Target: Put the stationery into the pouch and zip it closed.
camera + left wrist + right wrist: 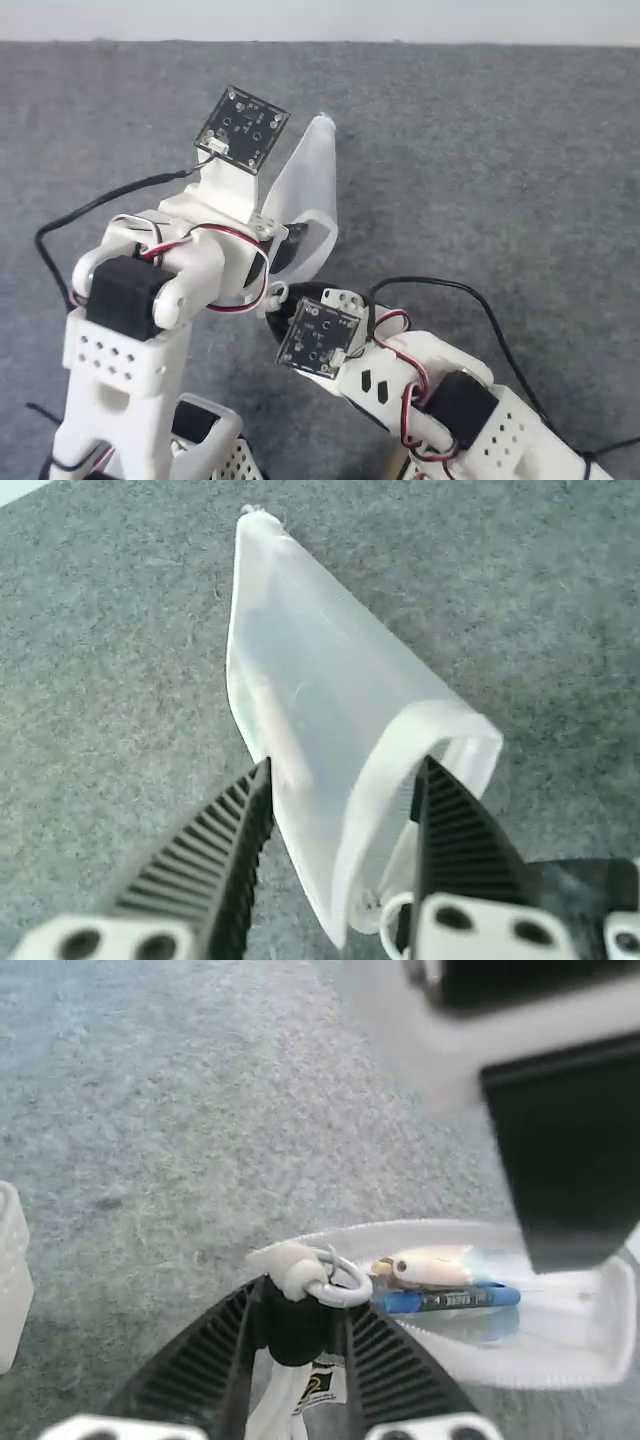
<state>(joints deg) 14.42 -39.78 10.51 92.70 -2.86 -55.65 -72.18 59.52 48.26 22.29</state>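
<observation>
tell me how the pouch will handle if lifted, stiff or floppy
Probably floppy: the pouch is thin, see-through film, and its mouth bows between the left fingers. Likely light, holding a pen and a few small things. The smooth film may slip in a grasp.

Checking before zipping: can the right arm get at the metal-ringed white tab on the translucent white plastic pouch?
Probably yes: the right gripper looks shut on the metal-ringed white tab at the mouth of the translucent white plastic pouch, nothing in between; the left gripper is open around that pouch.
</observation>
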